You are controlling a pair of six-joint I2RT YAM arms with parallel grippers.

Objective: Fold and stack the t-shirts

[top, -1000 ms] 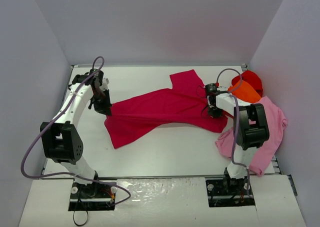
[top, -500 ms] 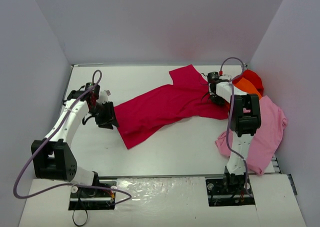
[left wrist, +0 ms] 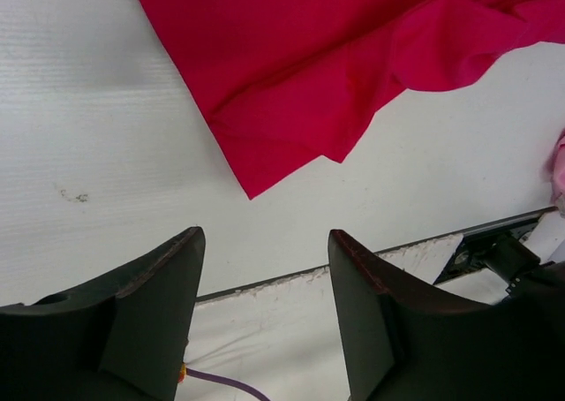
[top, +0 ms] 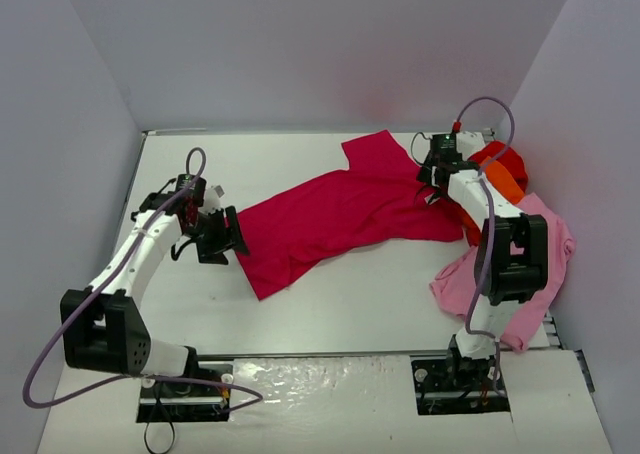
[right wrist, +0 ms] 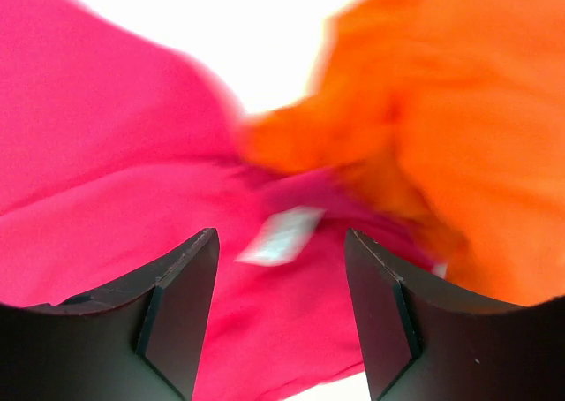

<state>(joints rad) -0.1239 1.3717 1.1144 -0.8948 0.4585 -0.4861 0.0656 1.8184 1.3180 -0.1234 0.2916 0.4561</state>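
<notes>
None of the t-shirts looks folded or stacked yet. The crimson shirt [top: 340,219] lies rumpled across the middle of the table [top: 330,304]. The orange shirt [top: 497,186], bright red shirt [top: 506,157] and light pink shirt [top: 535,259] sit heaped at three o'clock. The left gripper [left wrist: 265,242] at nine o'clock and the right gripper [right wrist: 281,242] at two o'clock gape, holding nothing.

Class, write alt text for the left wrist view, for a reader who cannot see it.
A crimson t-shirt lies rumpled on the white table, one corner pointing toward the camera. The left gripper is open just short of it, holding nothing.
</notes>
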